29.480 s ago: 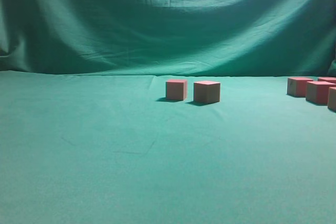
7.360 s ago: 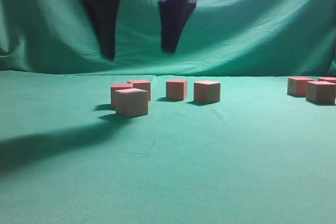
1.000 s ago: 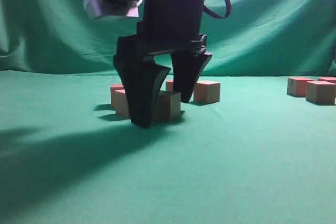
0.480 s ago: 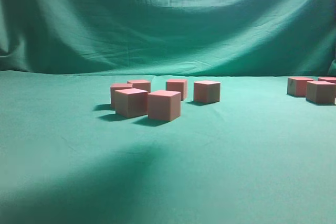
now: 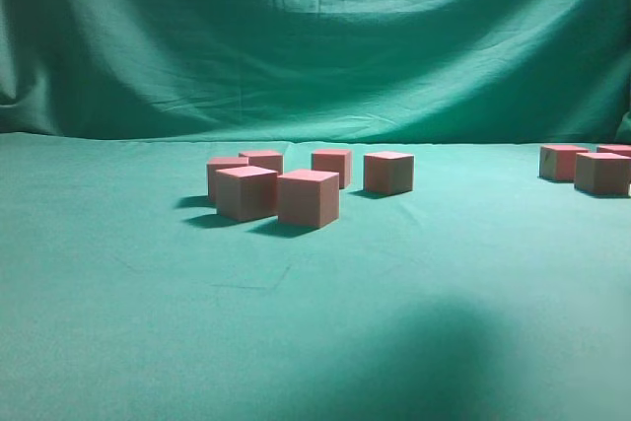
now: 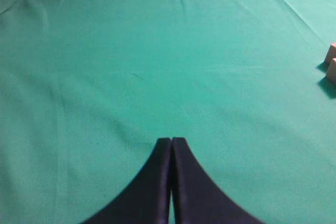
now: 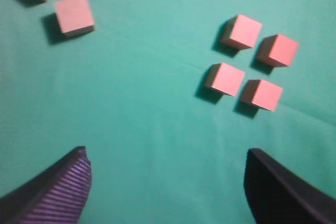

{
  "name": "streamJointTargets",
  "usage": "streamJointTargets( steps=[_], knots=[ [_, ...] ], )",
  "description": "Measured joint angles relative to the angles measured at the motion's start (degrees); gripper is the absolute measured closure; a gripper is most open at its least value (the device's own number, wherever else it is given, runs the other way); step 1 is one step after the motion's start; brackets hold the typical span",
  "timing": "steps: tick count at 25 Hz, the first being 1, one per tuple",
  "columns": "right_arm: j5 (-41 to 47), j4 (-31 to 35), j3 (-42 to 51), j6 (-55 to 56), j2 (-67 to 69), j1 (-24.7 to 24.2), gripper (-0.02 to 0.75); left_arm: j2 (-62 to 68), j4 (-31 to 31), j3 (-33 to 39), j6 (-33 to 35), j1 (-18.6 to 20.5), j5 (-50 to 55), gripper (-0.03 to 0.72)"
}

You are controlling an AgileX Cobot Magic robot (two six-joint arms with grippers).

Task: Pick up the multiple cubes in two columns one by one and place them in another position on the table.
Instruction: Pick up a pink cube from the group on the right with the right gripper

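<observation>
Six cubes [image 5: 308,197] sit close together near the middle of the table [image 5: 148,322], so I think those are already moved, and at least three more wait far off by the right edge [image 5: 601,173], so some work is left. The right end effector [image 7: 165,192] hangs high above the cloth with its two fingers wide apart and nothing between them, looking down on four cubes in a square [image 7: 251,61]. The left end effector [image 6: 171,148] is shut tight, holds nothing, and hovers over bare cloth away from the blocks.
</observation>
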Motion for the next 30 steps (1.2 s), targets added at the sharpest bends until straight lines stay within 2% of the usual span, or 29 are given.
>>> streamJointTargets(
  steps=[5,6,10,22,30],
  knots=[
    [-1.7,3.6,0.0,0.9,-0.1,-9.1,0.16,0.0,0.0,0.0,0.0,0.0,0.0,0.688],
    [-2.5,4.8,0.0,0.9,-0.1,-10.8,0.205,0.0,0.0,0.0,0.0,0.0,0.0,0.688],
    [-4.3,7.9,0.0,0.9,1.8,-15.3,0.206,0.0,0.0,0.0,0.0,0.0,0.0,0.688],
    [-13.2,8.7,0.0,-0.1,14.5,-16.3,0.206,0.0,0.0,0.0,0.0,0.0,0.0,0.688],
    [-15.3,8.5,0.0,-0.2,19.7,-16.3,0.206,0.0,0.0,0.0,0.0,0.0,0.0,0.688]
  ],
)
